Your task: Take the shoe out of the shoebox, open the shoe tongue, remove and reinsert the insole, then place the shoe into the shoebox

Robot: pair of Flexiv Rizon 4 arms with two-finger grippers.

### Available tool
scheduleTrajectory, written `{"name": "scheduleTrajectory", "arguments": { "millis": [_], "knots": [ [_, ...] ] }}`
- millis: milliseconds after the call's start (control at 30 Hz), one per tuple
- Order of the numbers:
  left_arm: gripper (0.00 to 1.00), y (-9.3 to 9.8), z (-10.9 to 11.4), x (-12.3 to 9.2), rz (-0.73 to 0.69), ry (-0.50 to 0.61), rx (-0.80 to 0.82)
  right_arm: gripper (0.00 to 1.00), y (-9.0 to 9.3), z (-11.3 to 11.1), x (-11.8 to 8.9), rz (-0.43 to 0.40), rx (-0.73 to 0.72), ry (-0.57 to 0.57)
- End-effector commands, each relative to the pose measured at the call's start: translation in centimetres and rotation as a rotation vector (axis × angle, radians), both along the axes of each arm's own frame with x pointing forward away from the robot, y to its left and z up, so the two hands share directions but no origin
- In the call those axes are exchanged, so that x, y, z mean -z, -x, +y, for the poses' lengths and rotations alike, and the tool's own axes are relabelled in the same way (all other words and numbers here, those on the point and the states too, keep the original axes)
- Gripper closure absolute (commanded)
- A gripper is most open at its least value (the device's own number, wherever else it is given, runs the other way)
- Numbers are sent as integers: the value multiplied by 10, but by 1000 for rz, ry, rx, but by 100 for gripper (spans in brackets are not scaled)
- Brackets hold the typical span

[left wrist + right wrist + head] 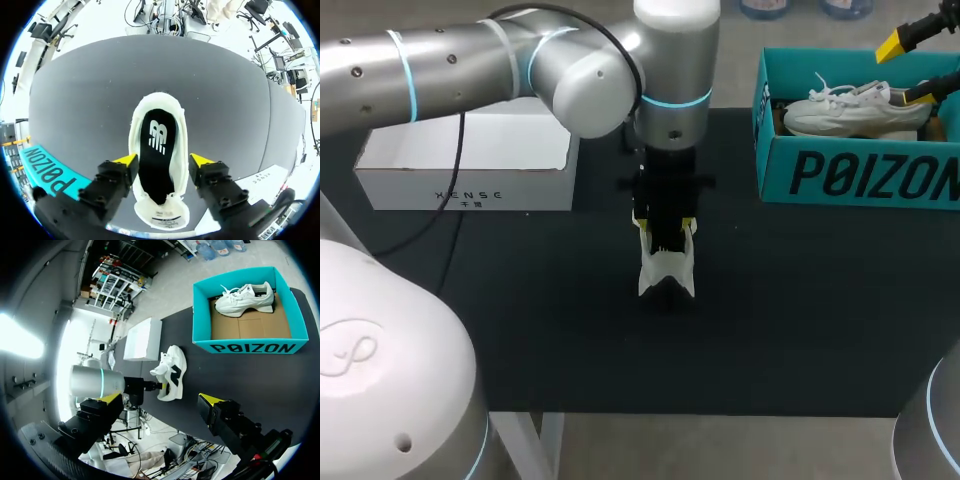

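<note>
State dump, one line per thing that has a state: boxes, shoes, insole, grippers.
shoebox: open, no lid on
boxed shoe: inside the shoebox, not held
shoe on table: tongue pulled open
insole: seated in the shoe on table
white box: closed
left gripper: down at the shoe on table, grip unclear
right gripper: open, empty

You are working over a table [800, 330] whose top wears a dark, matte cover, near black from the head view and plain grey from the left wrist view [225, 100]. Its near edge runs straight, and a white leg [525, 440] shows under it on the left. A white box [470, 165] sits far left on the top. Light falls soft and even across the cover.
</note>
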State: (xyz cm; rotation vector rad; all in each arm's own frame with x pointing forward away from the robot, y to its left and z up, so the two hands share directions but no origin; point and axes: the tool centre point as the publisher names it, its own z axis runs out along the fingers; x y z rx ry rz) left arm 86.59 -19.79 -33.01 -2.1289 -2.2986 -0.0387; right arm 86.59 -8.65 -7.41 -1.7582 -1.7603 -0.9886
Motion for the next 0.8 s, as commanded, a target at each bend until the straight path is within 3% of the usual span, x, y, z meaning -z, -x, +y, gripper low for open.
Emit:
{"name": "scheduleTrajectory", "arguments": {
  "millis": [33, 67, 367, 633, 667, 700, 767, 800],
  "knots": [
    [74, 5, -6, -8, -35, -32, 5, 0, 0, 0, 0, 1, 0, 2],
    [100, 2, -7, -5, -40, -37, -1, 0, 0, 0, 0, 1, 0, 2],
    [100, -15, 1, 28, -30, 28, 15, 0, 0, 0, 0, 1, 0, 2],
    [100, -25, 5, 37, -11, 31, 17, 0, 0, 0, 0, 1, 0, 2],
    [92, -26, 5, 38, -12, 27, 16, 0, 0, 0, 0, 1, 0, 2],
    [75, -27, 6, 38, -13, 28, 16, 0, 0, 0, 0, 1, 0, 2],
    [56, -30, 7, 39, -11, 23, 7, 0, 0, 0, 0, 1, 0, 2],
    [36, -31, 7, 40, -8, 22, 3, 0, 0, 0, 0, 1, 0, 2]
  ]
}}
